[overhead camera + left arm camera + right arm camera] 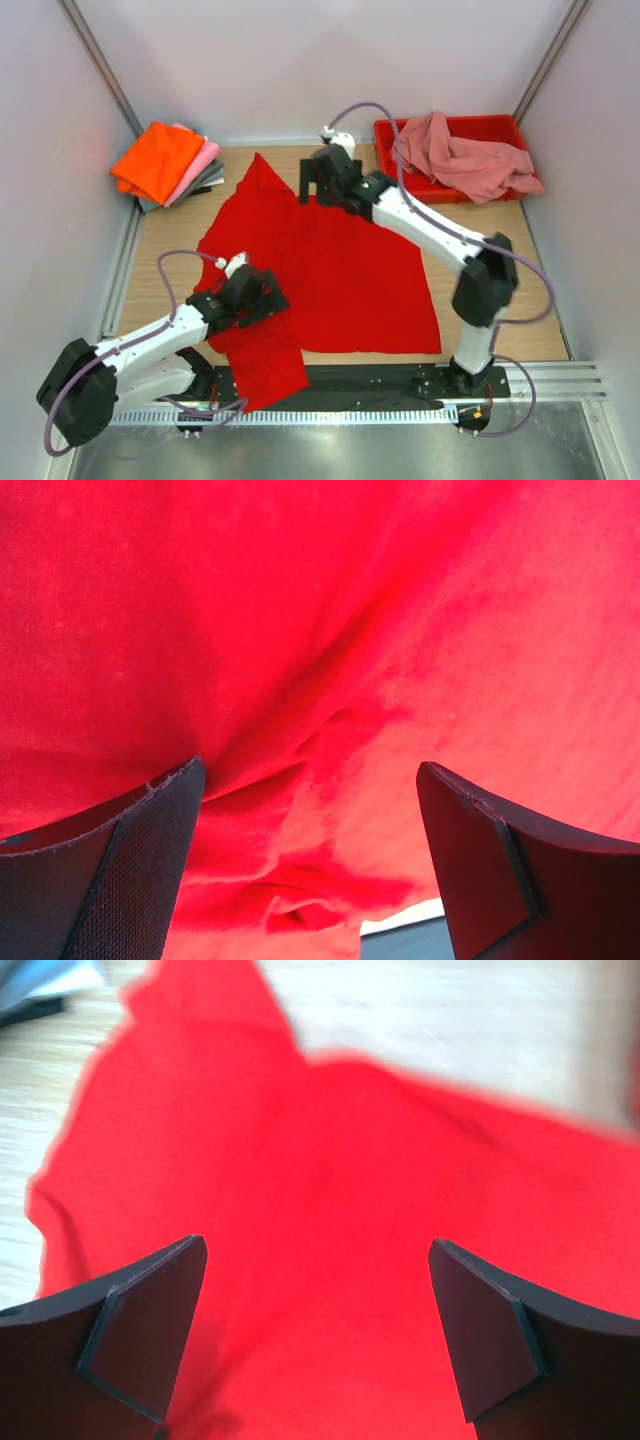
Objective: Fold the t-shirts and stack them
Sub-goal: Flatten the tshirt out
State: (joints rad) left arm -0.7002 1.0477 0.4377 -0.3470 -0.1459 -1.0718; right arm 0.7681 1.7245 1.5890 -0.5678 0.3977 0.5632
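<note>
A bright red t-shirt (340, 270) lies spread across the wooden table, with a flap hanging over the near edge. My left gripper (266, 300) rests low on its near left part, open. In the left wrist view the gripper (310, 770) has its fingers wide apart over wrinkled red cloth (320, 610). My right gripper (311, 186) hovers open over the shirt's far edge. Flat red cloth (350, 1160) shows under the right gripper (318, 1245) in the right wrist view. A folded stack sits at the far left: orange t-shirt (158, 158) on top, light pink (200, 165) and grey (207, 183) beneath.
A dusty pink t-shirt (465, 160) lies crumpled in a red plastic tray (500, 124) at the far right corner. White walls close in the table on three sides. A black rail (380, 378) with the arm bases runs along the near edge.
</note>
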